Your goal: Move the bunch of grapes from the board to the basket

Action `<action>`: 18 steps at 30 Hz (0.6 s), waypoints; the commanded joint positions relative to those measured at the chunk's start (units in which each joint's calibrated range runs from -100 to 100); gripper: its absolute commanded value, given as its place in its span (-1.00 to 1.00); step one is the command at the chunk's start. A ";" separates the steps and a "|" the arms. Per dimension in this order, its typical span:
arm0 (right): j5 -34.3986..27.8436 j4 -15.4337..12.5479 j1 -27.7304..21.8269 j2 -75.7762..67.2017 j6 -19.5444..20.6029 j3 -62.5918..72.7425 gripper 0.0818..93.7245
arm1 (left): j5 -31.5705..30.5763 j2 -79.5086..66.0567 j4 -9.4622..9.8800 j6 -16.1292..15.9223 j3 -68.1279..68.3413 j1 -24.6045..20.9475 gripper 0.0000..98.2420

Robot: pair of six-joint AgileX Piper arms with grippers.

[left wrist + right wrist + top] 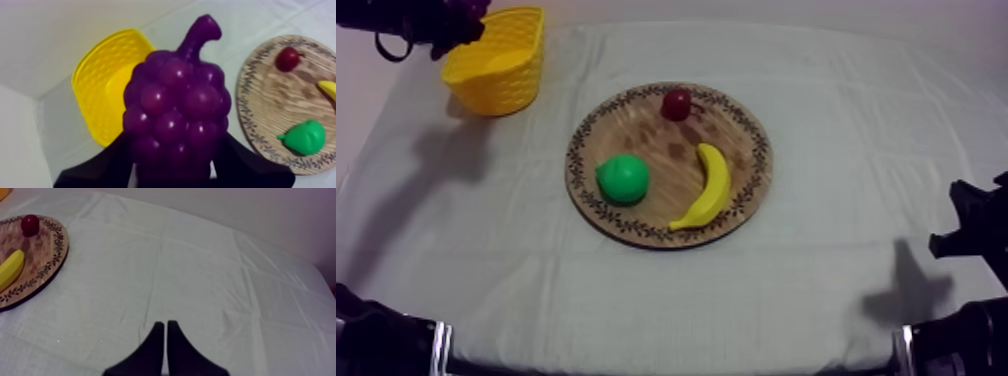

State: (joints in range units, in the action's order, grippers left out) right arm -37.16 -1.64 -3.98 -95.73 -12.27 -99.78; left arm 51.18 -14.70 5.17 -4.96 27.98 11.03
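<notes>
A purple bunch of grapes [175, 110] sits stem-up between the black fingers [95, 172] of my left gripper [175, 167], which is shut on it. From above, the left gripper [454, 22] holds the grapes [469, 8] at the far-left rim of the yellow basket [501, 62], at the table's far left. In the left wrist view the basket [100, 85] lies just behind the grapes. My right gripper [165, 333] is shut on nothing, well above bare cloth at the table's right side [968, 228].
The round wooden board [656, 140] lies mid-table with a green pear [624, 179], a banana [708, 187] and a small red fruit [677, 103] on it. Bare cloth lies between board and basket.
</notes>
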 commanded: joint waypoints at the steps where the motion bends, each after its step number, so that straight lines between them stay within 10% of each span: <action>1: -0.02 0.00 0.00 -0.02 -0.01 0.01 -0.99 | 0.14 2.31 -0.01 0.19 -1.74 -0.97 -0.22; 18: -0.02 0.00 0.00 -0.02 -0.01 0.01 -0.99 | 2.42 27.31 -0.14 3.00 -21.48 -4.03 -0.19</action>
State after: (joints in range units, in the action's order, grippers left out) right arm -37.16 -1.64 -3.98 -95.73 -12.27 -99.78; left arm 53.53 10.09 5.07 -2.35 7.40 7.30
